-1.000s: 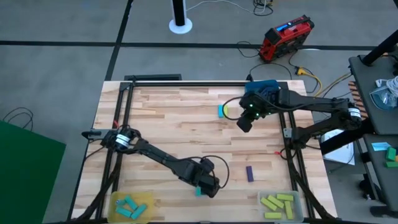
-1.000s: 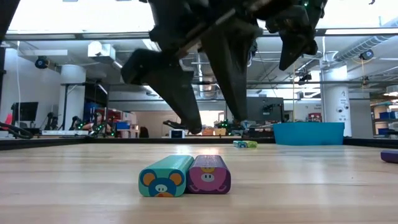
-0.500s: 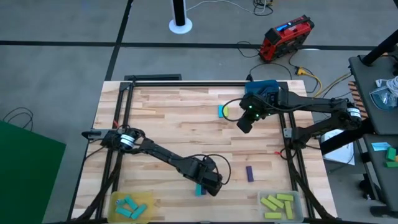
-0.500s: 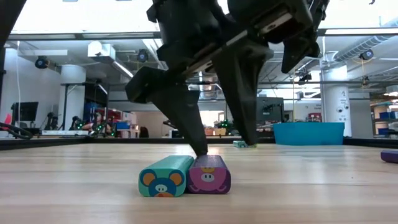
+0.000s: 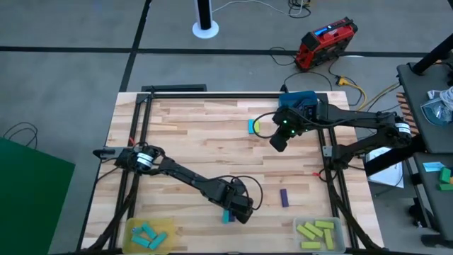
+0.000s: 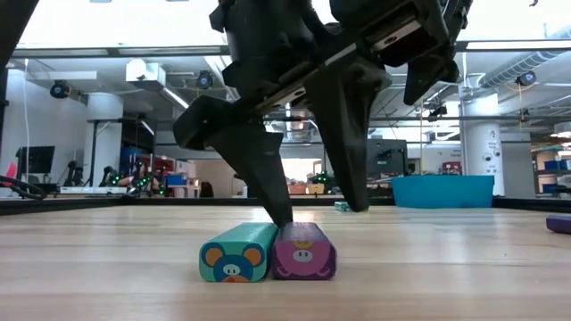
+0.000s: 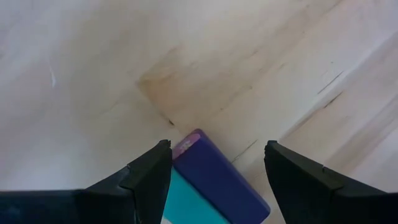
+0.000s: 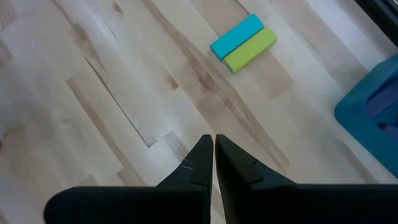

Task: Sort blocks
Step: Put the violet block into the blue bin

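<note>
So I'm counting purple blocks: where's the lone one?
High view: the lone purple block lies near the table's front right, between the left pincer and the yellow-green blocks' tray.

A cyan block seemingly touches the purple block, leaving that side no gripper room

Pale wooden table showing matt grain, smooth plastic blocks gleaming faintly, dark matt gripper fingers looking plastic

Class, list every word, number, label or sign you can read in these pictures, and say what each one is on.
No readable text anywhere.
Cyan block: a mouse-face picture on its end, no words.
Purple block: a pig-face picture, no words.
Red device on the floor: any marking is too small to read.
</note>
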`<move>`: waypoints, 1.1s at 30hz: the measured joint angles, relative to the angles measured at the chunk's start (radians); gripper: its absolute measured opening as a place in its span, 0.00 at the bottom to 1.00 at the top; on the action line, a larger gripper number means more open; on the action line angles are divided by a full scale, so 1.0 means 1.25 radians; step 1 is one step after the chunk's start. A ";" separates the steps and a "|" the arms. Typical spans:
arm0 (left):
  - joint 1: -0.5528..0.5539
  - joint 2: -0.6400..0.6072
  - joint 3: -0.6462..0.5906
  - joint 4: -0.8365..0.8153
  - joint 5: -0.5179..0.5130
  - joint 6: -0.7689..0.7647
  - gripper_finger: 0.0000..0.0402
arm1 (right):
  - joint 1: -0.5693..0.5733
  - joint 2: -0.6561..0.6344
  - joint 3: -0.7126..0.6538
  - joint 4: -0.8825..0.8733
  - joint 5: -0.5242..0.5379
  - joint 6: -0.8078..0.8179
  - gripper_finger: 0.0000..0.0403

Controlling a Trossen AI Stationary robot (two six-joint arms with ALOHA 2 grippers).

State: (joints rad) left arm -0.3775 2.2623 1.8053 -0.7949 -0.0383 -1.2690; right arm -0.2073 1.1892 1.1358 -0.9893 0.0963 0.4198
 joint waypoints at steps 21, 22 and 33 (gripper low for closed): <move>0.000 0.009 -0.009 0.044 -0.014 -0.034 0.58 | 0.000 0.000 -0.001 0.000 -0.001 0.000 0.03; -0.002 0.009 -0.005 0.040 -0.011 -0.040 0.58 | 0.000 0.000 -0.001 0.000 -0.001 0.000 0.03; -0.008 0.010 -0.001 0.034 0.010 -0.095 0.58 | 0.000 0.000 -0.004 0.000 -0.001 -0.003 0.03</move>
State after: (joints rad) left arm -0.3869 2.2753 1.8038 -0.7521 -0.0254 -1.3873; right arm -0.2073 1.1892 1.1313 -0.9894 0.0957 0.4156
